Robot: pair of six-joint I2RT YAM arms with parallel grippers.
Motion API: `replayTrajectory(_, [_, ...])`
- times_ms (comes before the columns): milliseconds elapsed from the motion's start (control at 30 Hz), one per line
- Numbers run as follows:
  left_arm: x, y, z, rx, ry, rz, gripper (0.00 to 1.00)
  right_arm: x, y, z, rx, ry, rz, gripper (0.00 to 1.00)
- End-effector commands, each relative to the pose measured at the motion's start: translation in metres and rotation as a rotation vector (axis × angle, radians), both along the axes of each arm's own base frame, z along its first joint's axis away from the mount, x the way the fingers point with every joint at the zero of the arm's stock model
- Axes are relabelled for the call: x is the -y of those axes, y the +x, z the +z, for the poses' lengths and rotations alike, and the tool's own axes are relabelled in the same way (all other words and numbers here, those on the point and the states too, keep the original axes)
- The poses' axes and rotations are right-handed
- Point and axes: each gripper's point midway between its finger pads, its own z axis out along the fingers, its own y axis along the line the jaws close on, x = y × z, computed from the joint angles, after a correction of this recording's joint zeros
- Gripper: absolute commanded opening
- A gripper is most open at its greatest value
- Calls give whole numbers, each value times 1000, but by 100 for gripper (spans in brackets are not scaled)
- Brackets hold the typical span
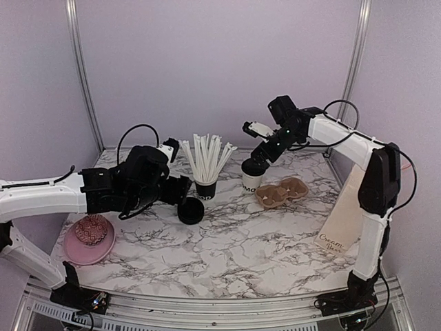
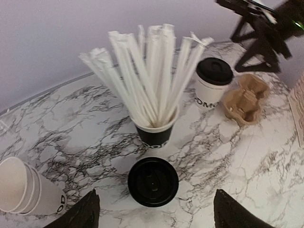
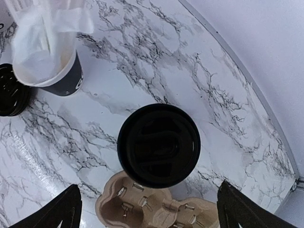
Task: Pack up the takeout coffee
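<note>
One takeout coffee stands on the marble table. A stack of black lids (image 1: 191, 210) is in front of the straw cup; the left wrist view shows it (image 2: 153, 181) from above. My left gripper (image 1: 180, 193) is open above it, its fingers (image 2: 80, 213) wide on either side, not touching. The lidded cup (image 1: 252, 176) stands by a brown pulp cup carrier (image 1: 281, 192). My right gripper (image 1: 259, 160) is open above that cup's lid (image 3: 158, 145), empty. This cup also shows in the left wrist view (image 2: 213, 84).
A black cup of white straws (image 1: 205, 186) stands between the black lids and the coffee. Lidless white cups (image 2: 23, 192) lie stacked at the left. A pink plate (image 1: 76, 252) with a patterned bowl sits front left. A paper bag (image 1: 343, 217) leans at the right.
</note>
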Motion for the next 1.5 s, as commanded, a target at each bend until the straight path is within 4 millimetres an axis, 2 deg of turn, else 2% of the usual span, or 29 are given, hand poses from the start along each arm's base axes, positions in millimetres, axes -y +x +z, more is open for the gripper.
replayTrajectory(0, [-77, 25, 8, -59, 100, 189, 71, -6, -31, 57, 104, 156, 86, 94])
replayTrajectory(33, [-85, 29, 9, -72, 109, 198, 66, -7, -44, 68, 120, 188, 121, 92])
replayTrajectory(100, [-101, 39, 4, -126, 143, 196, 58, -15, -73, 76, 114, 267, 224, 90])
replayTrajectory(200, [-104, 45, -15, -252, 211, 135, 56, -21, -116, 79, 115, 378, 365, 90])
replayTrajectory(267, [-107, 49, -24, -311, 258, 112, 53, -25, -143, 73, 115, 452, 461, 92])
replayTrajectory(367, [-113, 56, -39, -384, 304, 97, 46, -27, -176, 47, 57, 527, 562, 93])
replayTrajectory(400, [-117, 58, -42, -407, 315, 108, 39, -28, -183, 35, 25, 536, 574, 93])
replayTrajectory(467, [-125, 65, -47, -430, 339, 142, 29, -28, -188, 23, -7, 536, 588, 92])
replayTrajectory(600, [-141, 74, -46, -435, 365, 212, 27, -28, -189, 7, -25, 524, 586, 90])
replayTrajectory(667, [-147, 78, -42, -432, 367, 227, 22, -27, -191, 1, -32, 518, 596, 90])
replayTrajectory(900, [-160, 87, -36, -422, 393, 264, 25, -24, -192, -2, -12, 493, 599, 90])
replayTrajectory(1067, [-172, 91, -53, -482, 412, 287, 31, -23, -191, -5, -6, 478, 598, 90])
replayTrajectory(1467, [-173, 96, -68, -522, 418, 285, 24, -20, -188, -7, 14, 448, 590, 89])
